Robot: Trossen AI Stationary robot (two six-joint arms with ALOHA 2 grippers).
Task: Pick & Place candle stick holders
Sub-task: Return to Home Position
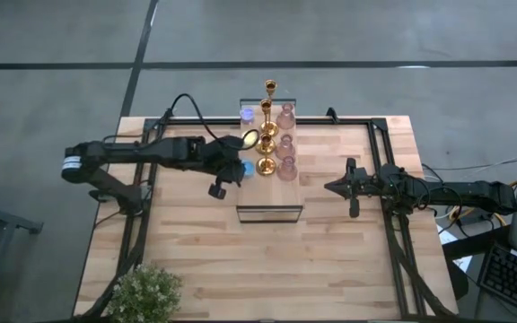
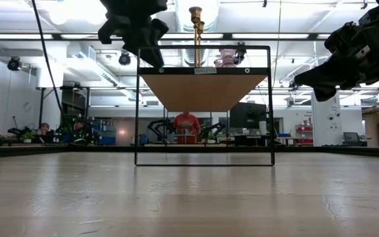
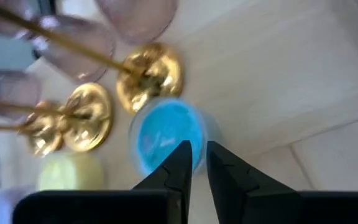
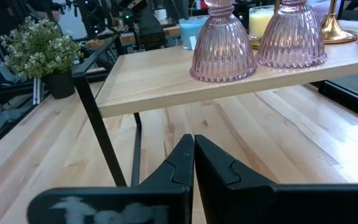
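— Where is the left claw point(image 3: 196, 150)?
— Over the left edge of the shelf point(image 3: 278, 74). Its fingers are a little apart and hold nothing.
— And the blue cup point(image 3: 166, 134)?
— Straight below the tips, standing on the shelf. As far as I can judge, it is clear of both fingers.
— What lies past it?
— The gold holders point(image 3: 148, 74) are just beyond, bases close together and thin stems upright. The yellow cup point(image 3: 70, 174) sits beside them along the same edge. Farther still, toward the right arm's side, stand the pink holders point(image 3: 79, 40). The whole set is on the shelf.
— So which way out?
— Everything lies below and ahead of the claw, with nothing behind it. I'd go up first, then back toward the left arm's own side. Dropping would meet the blue cup, and pushing forward would meet the gold stems.
— The right claw point(image 4: 192, 142)?
— Its fingers are together and empty. It waits over the table to the right of the shelf, well apart from it and facing the pink holders. The left claw is far nearer the cups.
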